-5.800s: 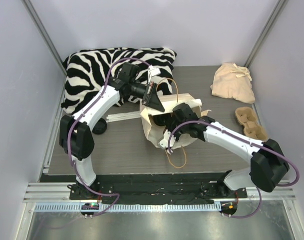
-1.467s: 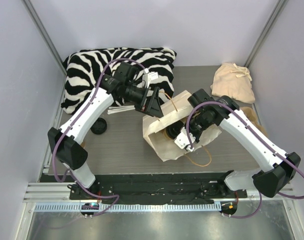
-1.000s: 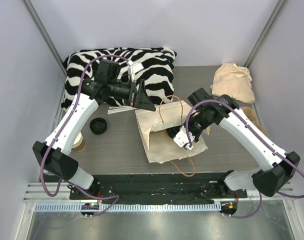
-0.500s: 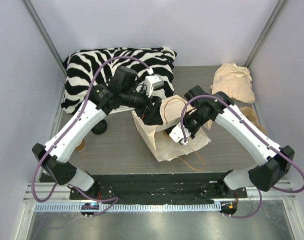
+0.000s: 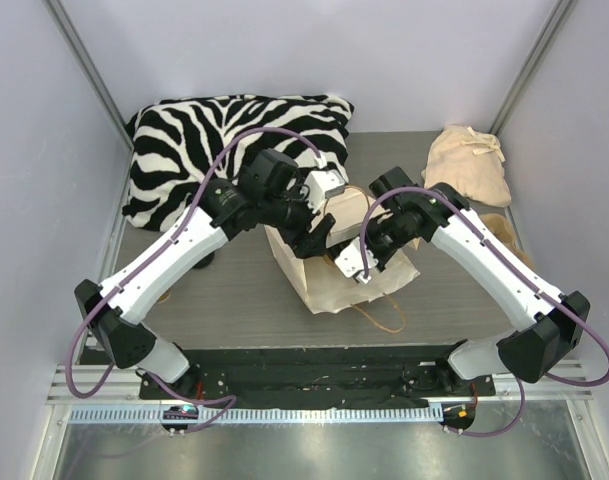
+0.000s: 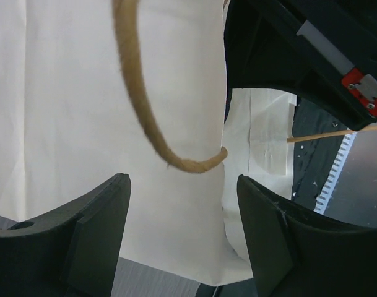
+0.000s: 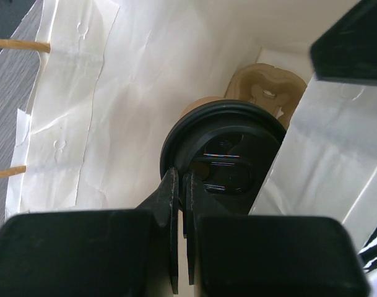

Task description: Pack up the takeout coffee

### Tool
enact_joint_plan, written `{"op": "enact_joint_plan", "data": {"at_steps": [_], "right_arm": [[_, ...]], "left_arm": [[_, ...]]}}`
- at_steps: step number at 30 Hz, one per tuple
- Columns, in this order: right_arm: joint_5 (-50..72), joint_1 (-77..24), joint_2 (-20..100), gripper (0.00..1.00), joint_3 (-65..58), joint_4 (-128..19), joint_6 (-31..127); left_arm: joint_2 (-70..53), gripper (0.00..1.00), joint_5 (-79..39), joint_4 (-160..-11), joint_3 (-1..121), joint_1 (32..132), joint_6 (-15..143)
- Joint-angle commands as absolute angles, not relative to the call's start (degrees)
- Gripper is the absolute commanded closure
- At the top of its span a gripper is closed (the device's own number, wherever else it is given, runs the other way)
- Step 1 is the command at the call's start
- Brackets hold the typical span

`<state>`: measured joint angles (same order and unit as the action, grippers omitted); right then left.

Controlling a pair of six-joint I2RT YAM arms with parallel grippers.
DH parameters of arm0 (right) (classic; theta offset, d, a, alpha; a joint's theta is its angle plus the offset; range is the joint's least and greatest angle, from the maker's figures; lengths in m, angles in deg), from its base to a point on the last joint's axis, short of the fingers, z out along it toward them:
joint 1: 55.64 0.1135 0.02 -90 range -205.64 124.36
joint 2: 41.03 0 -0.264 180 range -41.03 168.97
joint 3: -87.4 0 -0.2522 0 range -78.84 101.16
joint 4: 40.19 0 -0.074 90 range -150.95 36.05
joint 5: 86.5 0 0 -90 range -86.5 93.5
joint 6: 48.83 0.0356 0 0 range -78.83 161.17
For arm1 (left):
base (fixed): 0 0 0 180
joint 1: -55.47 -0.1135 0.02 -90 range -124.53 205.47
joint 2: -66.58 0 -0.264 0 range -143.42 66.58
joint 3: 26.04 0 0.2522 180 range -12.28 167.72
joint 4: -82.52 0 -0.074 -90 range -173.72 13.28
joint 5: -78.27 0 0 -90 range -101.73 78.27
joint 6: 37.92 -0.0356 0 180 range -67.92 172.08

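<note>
The takeout coffee (image 7: 197,108) is a brown paper cup with a black lid (image 7: 228,148). It lies inside the white paper bag (image 5: 329,285) with its lid towards the bag's mouth, in front of a cardboard carrier (image 7: 265,90). My right gripper (image 7: 181,176) reaches in through the mouth and is shut on the rim of the lid; from above the right gripper (image 5: 349,265) hides the cup. My left gripper (image 6: 183,204) is open above the bag's outer wall (image 6: 70,111), with the twine handle (image 6: 145,111) just ahead of its fingers. From above, the left gripper (image 5: 314,235) sits at the bag's upper left corner.
A zebra-striped cushion (image 5: 234,125) fills the back left of the table. At the back right lies a beige cloth pouch (image 5: 469,165), with a cardboard cup carrier (image 5: 506,240) in front of it, partly behind the right arm. The bag's other handle (image 5: 384,320) trails towards the front.
The left arm moved a little at the bag, and its jaws have narrowed. The bag has turned and shifted a little. The right gripper stayed shut at the bag's mouth.
</note>
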<state>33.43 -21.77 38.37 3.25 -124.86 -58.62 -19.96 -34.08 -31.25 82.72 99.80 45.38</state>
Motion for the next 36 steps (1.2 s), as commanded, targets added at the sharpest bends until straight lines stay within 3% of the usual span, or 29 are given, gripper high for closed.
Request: {"op": "enact_joint_plan", "data": {"at_steps": [1, 8, 11, 12, 14, 16, 18, 20, 27, 36], "right_arm": [[35.1, -22.2, 37.2, 0.99, 4.8, -122.9, -56.8], [35.3, -22.2, 37.4, 0.99, 5.9, -121.8, -54.8], [35.3, -22.2, 37.4, 0.99, 6.1, -121.6, -54.3], [35.4, -22.2, 37.2, 0.99, 6.1, -121.6, -54.3], [35.3, -22.2, 37.0, 0.99, 6.1, -121.4, -54.3], [35.1, -22.2, 36.4, 0.99, 5.9, -121.3, -54.3], [35.1, -22.2, 35.5, 0.99, 6.0, -121.3, -54.3], [35.2, -22.2, 34.4, 0.99, 5.6, -121.3, -56.0], [37.9, -22.2, 30.3, 0.99, 4.7, -119.5, -60.7], [39.8, -22.2, 29.5, 0.99, 1.3, -126.7, -68.3]], "left_arm": [[-21.5, 0.27, -29.8, -32.7, 83.3, 101.3, 43.6], [-24.4, 0.24, -26.1, -29.4, 85.3, 102.2, 42.3], [-25.3, 0.40, -26.1, -27.4, 86.6, 102.3, 41.3], [-25.5, 0.51, -26.3, -27.0, 86.9, 102.2, 41.1], [-26.0, 0.62, -27.5, -25.4, 88.0, 102.2, 40.7], [-26.7, 0.78, -29.5, -23.9, 90.1, 101.6, 40.5], [-27.5, 0.92, -34.7, -21.2, 93.3, 100.6, 41.3], [-29.6, 1.00, -42.4, -17.7, 96.2, 97.3, 43.8], [-38.3, 1.00, -67.1, -3.0, 109.1, 90.5, 43.8], [-40.1, 1.00, -73.8, 1.0, 109.0, 90.4, 37.3]]}}
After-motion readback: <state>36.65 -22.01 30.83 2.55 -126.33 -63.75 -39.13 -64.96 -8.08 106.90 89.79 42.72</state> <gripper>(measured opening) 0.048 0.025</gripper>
